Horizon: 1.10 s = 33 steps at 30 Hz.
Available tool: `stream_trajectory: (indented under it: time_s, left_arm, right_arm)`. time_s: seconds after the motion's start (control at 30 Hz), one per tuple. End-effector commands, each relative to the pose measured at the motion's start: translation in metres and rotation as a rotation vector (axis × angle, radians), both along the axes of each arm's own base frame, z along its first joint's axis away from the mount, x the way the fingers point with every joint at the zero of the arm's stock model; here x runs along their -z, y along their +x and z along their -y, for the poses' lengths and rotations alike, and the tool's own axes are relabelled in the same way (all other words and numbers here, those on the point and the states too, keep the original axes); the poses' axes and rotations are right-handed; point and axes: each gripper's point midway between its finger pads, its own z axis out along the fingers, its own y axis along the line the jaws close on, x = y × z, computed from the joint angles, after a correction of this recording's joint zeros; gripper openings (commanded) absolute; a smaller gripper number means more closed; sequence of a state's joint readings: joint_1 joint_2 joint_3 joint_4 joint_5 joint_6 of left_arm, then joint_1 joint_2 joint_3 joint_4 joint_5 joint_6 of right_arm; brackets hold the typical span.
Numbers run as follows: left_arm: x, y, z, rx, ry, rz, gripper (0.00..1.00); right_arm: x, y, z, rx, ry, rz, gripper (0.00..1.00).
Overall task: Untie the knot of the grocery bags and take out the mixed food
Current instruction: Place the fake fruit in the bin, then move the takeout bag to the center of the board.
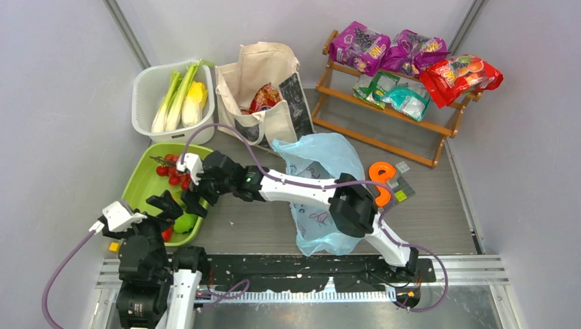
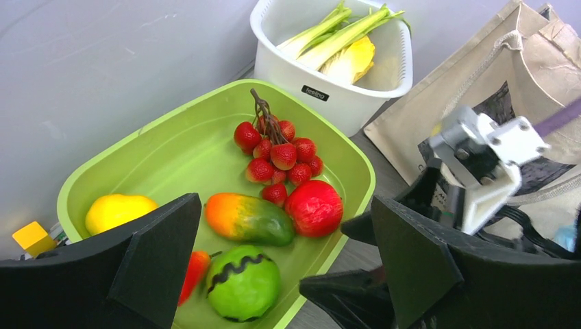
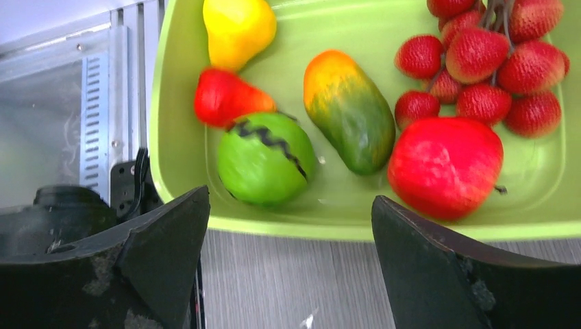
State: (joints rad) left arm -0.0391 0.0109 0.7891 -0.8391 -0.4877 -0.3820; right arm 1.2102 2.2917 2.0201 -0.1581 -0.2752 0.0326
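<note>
The light-blue bag (image 1: 320, 185) lies slack on the table under my right arm; no knot shows. The cream tote (image 1: 264, 86) stands open with a red packet (image 1: 264, 98) inside. Green-white stalks (image 1: 172, 99) and a yellow vegetable (image 1: 195, 101) lie in the white tub (image 1: 142, 82). The green tray (image 2: 171, 147) holds strawberries (image 2: 277, 151), a red apple (image 2: 314, 208), a mango (image 2: 250, 219), a green fruit (image 2: 243, 281) and a yellow pear (image 2: 120, 211). My left gripper (image 2: 274, 274) is open and empty above the green fruit. My right gripper (image 3: 291, 274) is open and empty over the table at the tray's rim (image 3: 356, 228).
A wooden rack (image 1: 384, 133) at the back right holds purple packets (image 1: 360, 46), teal-green packets (image 1: 404, 96) and a red packet (image 1: 459, 75). An orange object (image 1: 381, 179) lies right of the blue bag. Grey walls close in on both sides.
</note>
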Motion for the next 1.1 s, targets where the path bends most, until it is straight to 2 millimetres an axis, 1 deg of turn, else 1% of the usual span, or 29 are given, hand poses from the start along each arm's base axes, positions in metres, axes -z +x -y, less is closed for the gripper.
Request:
stream_trajectory:
  time_s: [0.0,0.03,0.07,0.1,0.2,0.27,0.3,0.33,0.37,0.4,0.43,0.47,0.5,0.53,0.57,0.63,0.67,0.7,0.73,0.77,0.8,0.83,0.87,0.9,0.93,0.97,1.0,1.03,1.07]
  left_arm:
    - [-0.013,-0.006,-0.001,-0.002,0.005,0.058,0.99]
    - [-0.012,-0.004,0.0,0.003,0.008,0.05,0.99]
    - [-0.012,-0.003,0.002,0.013,0.01,0.046,0.99]
    - [-0.01,0.001,0.004,0.025,0.011,0.029,0.99]
    - [0.002,0.017,0.015,0.088,0.007,-0.03,0.99]
    - [0.009,0.029,0.024,0.143,0.007,-0.062,0.99]
    - [0.014,0.035,0.029,0.17,0.007,-0.081,0.99]
    - [0.017,0.041,0.033,0.194,0.006,-0.095,0.99]
    - [0.021,0.046,0.037,0.216,0.003,-0.114,0.99]
    - [0.025,0.051,0.041,0.24,-0.001,-0.132,0.99]
    - [0.028,0.055,0.045,0.262,-0.006,-0.147,0.99]
    - [0.029,0.059,0.049,0.28,-0.011,-0.155,0.99]
    - [0.03,0.062,0.052,0.296,-0.016,-0.162,0.99]
    - [0.031,0.065,0.055,0.311,-0.022,-0.163,0.99]
    - [0.031,0.068,0.057,0.324,-0.025,-0.164,0.99]
    - [0.029,0.072,0.061,0.346,-0.026,-0.159,0.99]
    - [0.029,0.073,0.063,0.358,-0.025,-0.161,0.99]
    - [0.029,0.075,0.065,0.37,-0.02,-0.164,0.99]
    - [0.03,0.076,0.067,0.386,-0.013,-0.169,0.99]
    - [0.031,0.076,0.069,0.398,-0.005,-0.177,0.99]
    - [0.031,0.077,0.07,0.406,0.001,-0.18,0.99]
    - [0.033,0.077,0.07,0.41,0.006,-0.188,0.99]
    - [0.034,0.077,0.071,0.414,0.007,-0.192,0.99]
    - [0.035,0.078,0.072,0.422,0.007,-0.194,0.99]
    - [0.037,0.079,0.073,0.427,0.006,-0.194,0.99]
    - [0.038,0.079,0.074,0.431,0.004,-0.194,0.99]
    - [0.039,0.08,0.075,0.437,0.001,-0.192,0.99]
    - [0.04,0.081,0.076,0.443,-0.002,-0.192,0.99]
    - [0.04,0.082,0.077,0.447,-0.002,-0.191,0.99]
  right_arm:
    - [-0.104,-0.003,0.025,0.039,0.174,0.098,0.96]
    - [-0.098,-0.004,0.032,0.049,0.153,0.092,0.96]
    - [-0.108,-0.006,0.046,0.069,0.15,0.089,0.95]
    - [-0.113,-0.006,0.054,0.085,0.147,0.091,0.95]
    - [-0.126,-0.015,0.094,0.128,0.114,0.076,0.95]
    - [-0.125,-0.017,0.121,0.172,0.085,0.074,0.96]
    - [-0.124,-0.013,0.132,0.211,0.072,0.083,0.95]
    - [-0.118,-0.015,0.148,0.236,0.044,0.075,0.95]
    - [-0.114,-0.007,0.159,0.296,0.018,0.086,0.95]
    - [-0.102,-0.009,0.175,0.324,-0.029,0.065,0.96]
    - [-0.099,-0.006,0.186,0.368,-0.044,0.048,0.96]
    - [-0.076,-0.008,0.199,0.385,-0.111,0.025,0.95]
    - [-0.07,-0.007,0.207,0.409,-0.127,-0.005,0.95]
    - [-0.046,-0.01,0.221,0.424,-0.193,-0.03,0.95]
    - [-0.037,-0.011,0.231,0.448,-0.217,-0.06,0.95]
    - [0.003,-0.016,0.26,0.49,-0.325,-0.11,0.95]
    - [0.011,-0.013,0.271,0.52,-0.351,-0.117,0.96]
    - [0.026,-0.018,0.289,0.548,-0.407,-0.14,0.95]
    - [0.033,-0.013,0.301,0.584,-0.432,-0.147,0.96]
    - [0.045,-0.017,0.32,0.609,-0.474,-0.167,0.95]
    - [0.051,-0.011,0.334,0.65,-0.498,-0.177,0.95]
    - [0.06,-0.015,0.355,0.676,-0.543,-0.188,0.95]
    - [0.064,-0.004,0.373,0.739,-0.567,-0.185,0.96]
    - [0.069,-0.006,0.394,0.769,-0.611,-0.185,0.95]
    - [0.07,0.006,0.413,0.838,-0.631,-0.181,0.96]
    - [0.07,0.006,0.431,0.865,-0.662,-0.176,0.96]
    - [0.068,0.017,0.448,0.921,-0.675,-0.166,0.95]
    - [0.065,0.019,0.46,0.948,-0.68,-0.162,0.95]
    - [0.059,0.029,0.475,1.0,-0.673,-0.15,0.96]
